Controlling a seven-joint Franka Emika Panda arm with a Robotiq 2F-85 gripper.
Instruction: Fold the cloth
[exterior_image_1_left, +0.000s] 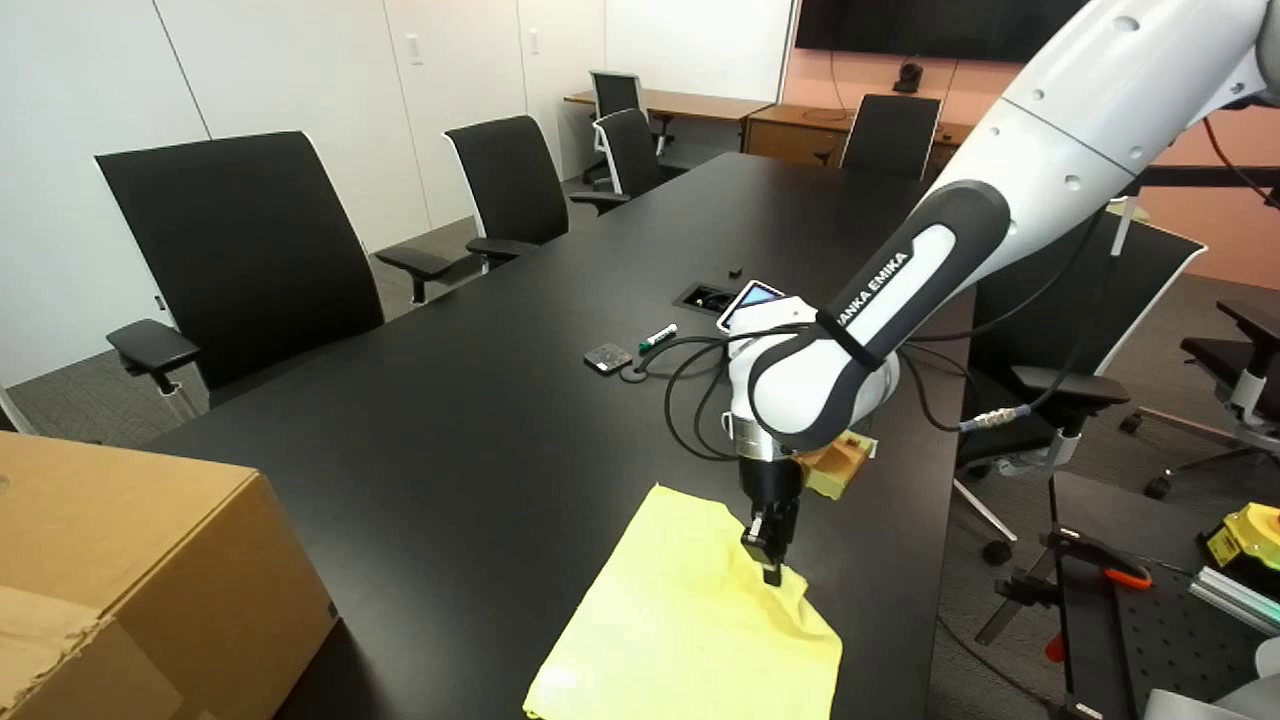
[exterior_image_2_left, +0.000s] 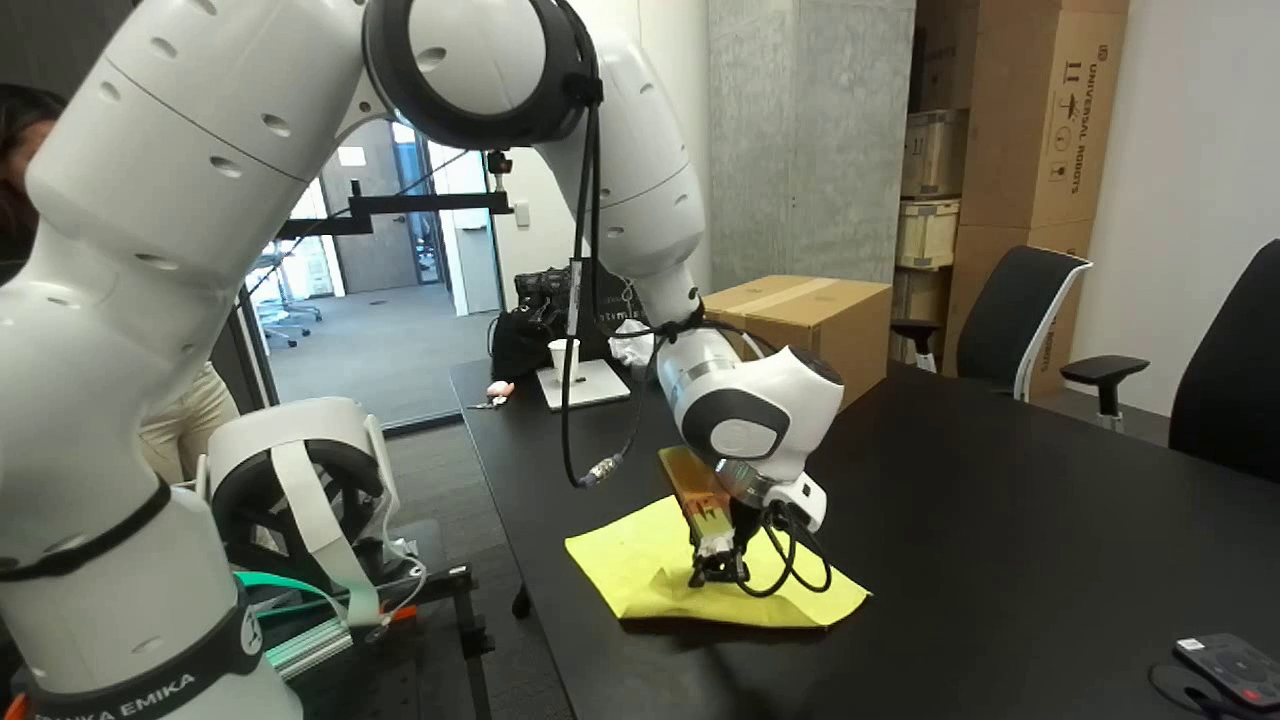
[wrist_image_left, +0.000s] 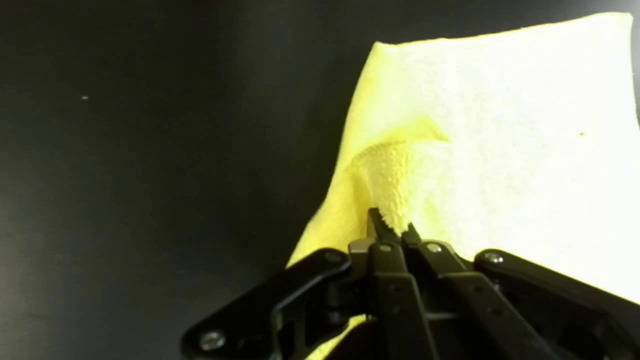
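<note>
Between the nearly joined jaws of the gripper (wrist_image_left: 393, 229), a raised ridge of the yellow cloth (exterior_image_1_left: 680, 635) is pinched, close to its right edge in an exterior view. The rest is spread on the dark table (exterior_image_1_left: 450, 520). In that view a cardboard box (exterior_image_1_left: 245, 590) is placed at near left, and a marker (exterior_image_1_left: 658, 337) is seen on the far side, beyond the cloth.

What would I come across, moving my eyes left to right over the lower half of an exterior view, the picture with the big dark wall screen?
Cardboard box → yellow cloth → black-and-orange tool → yellow-and-black object, cut off by the right edge.
</note>
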